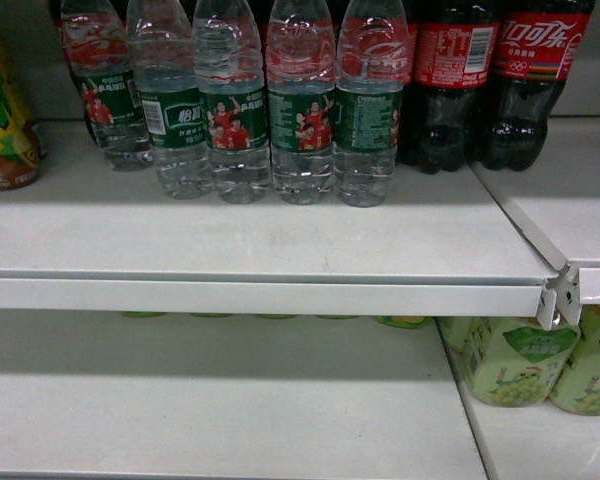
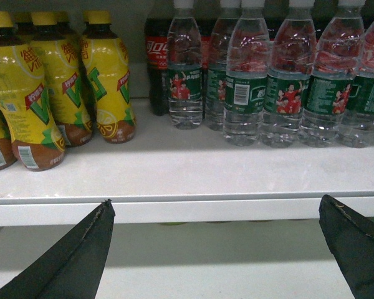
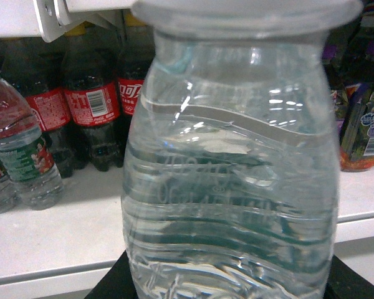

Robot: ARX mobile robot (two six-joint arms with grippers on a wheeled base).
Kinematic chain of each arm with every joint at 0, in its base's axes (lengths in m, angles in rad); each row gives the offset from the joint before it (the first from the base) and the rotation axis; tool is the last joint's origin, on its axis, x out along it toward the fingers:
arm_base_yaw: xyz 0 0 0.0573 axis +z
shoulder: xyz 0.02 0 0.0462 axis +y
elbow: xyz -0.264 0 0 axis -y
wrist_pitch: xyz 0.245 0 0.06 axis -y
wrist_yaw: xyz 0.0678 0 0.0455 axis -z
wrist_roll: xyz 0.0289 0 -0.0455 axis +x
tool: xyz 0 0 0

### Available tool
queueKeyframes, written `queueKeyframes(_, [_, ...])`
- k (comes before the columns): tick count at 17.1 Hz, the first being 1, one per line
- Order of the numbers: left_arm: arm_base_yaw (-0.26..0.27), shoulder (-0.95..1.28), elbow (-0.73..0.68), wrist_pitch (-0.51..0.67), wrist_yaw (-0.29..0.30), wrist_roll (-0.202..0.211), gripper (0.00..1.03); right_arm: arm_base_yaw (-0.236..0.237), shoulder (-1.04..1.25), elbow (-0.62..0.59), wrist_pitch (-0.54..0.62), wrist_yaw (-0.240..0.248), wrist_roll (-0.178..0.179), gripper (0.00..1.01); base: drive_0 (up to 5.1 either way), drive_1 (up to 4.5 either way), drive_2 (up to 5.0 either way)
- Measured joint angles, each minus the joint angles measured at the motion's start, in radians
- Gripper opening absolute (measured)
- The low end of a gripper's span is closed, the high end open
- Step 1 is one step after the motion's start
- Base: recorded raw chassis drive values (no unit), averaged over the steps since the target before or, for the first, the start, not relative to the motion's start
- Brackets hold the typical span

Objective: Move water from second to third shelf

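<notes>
So the right gripper (image 3: pixel 230 283) is clamped around a water bottle (image 3: pixel 234 187), which fills nearly the whole right wrist view. You can see the clear ribbed body with water inside and dark gripper parts at both lower corners hugging it. Which shelf level it's held at, I can't tell. Behind it sit cola bottles (image 3: pixel 90 112) with red labels and another green-labelled water at the left edge. The left gripper (image 2: pixel 218 249) is spread wide with nothing in it, its two dark fingers (image 2: pixel 75 255) hanging just in front of the white shelf edge (image 2: pixel 187 208). Up on that shelf stands a row of green-labelled waters (image 1: pixel 235 110), yellow tea bottles (image 2: pixel 56 87) to the left, colas to the right. In the head view neither arm shows, and green drinks (image 1: pixel 520 360) sit on the level below at the right.
</notes>
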Motion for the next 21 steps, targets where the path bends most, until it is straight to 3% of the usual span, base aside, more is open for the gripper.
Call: queueKeyframes(21, [0.000,0.000,0.000,0.001,0.002,0.000,0.98,0.000,-0.001,-0.009,-0.002,0.000,0.001,0.42,0.0,0.00,0.0])
